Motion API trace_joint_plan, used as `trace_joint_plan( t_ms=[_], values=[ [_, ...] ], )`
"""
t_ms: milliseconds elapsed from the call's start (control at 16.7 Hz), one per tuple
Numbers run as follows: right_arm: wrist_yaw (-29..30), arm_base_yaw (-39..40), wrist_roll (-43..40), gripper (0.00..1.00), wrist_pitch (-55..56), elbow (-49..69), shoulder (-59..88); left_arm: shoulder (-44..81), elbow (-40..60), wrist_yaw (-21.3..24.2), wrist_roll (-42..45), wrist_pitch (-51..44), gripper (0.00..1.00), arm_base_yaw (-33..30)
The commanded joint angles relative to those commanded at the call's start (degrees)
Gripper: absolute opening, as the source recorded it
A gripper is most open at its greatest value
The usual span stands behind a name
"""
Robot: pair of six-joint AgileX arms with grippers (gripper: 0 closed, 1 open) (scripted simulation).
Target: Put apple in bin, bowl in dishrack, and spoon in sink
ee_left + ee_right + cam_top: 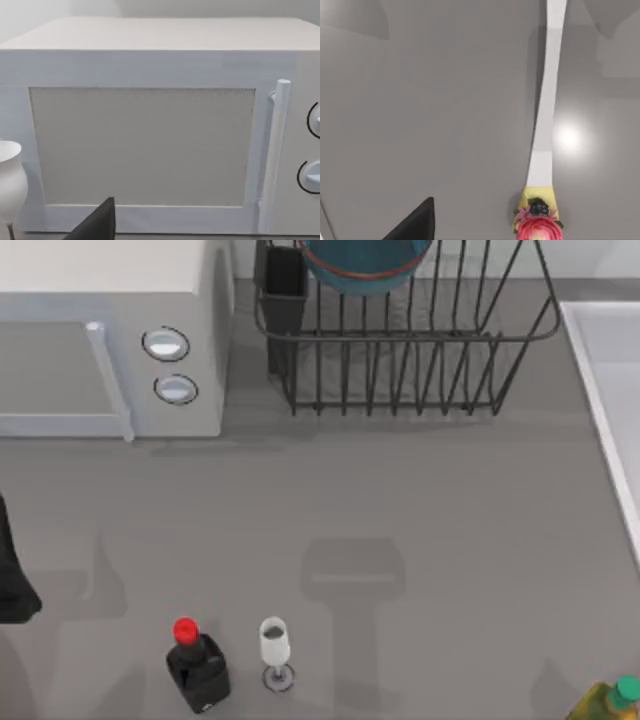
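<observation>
The bowl (pixel 365 265) sat in the dishrack (pixel 400 350) at twelve o'clock on the table (pixel 400 500), so I judged that part done. That left the things meant for the bin and the sink (pixel 610 370).

My right gripper (pixel 415 225) hung over bare table beside the long pale handle of the spoon. I could not tell how far open it was or whether it held anything. A yellow part with a pink flower (pixel 537 225) formed the end of that handle. To do this step well, I thought I should carry across the sink's rim toward three o'clock, high enough to clear it, and let go only once well over the basin.

My left gripper (pixel 97 225) was parked at nine o'clock facing the microwave (pixel 150 140), its opening likewise beyond telling.

The bowl is round, so it had no long axis. It looked propped on edge among the bars, its hollow facing roughly six o'clock. The rack itself ran nine to three, and the sink's rim about eleven to five.
</observation>
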Motion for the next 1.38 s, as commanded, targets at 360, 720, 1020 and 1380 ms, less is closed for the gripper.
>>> trace_joint_plan(
  t_ms=[360, 720, 1020, 1380],
  values=[
    [0.04, -0.09, 0.16, 1.0, 15.66, -7.92, 7.13, 0.0, 0.0, 0.0, 0.0, 0.0, 1.0, 0.0],
    [0.04, -0.14, 0.16, 1.0, 25.82, -13.53, 12.24, 0.0, 0.0, 0.0, 0.0, 0.0, 1.0, 0.0],
    [0.04, -0.14, 0.16, 0.85, 25.82, -13.53, 12.24, 0.0, 0.0, 0.0, 0.0, 0.0, 1.0, 0.0],
    [0.04, -0.14, 0.16, 0.4, 25.82, -13.53, 12.24, 0.0, 0.0, 0.0, 0.0, 0.0, 1.0, 0.0]
  ],
)
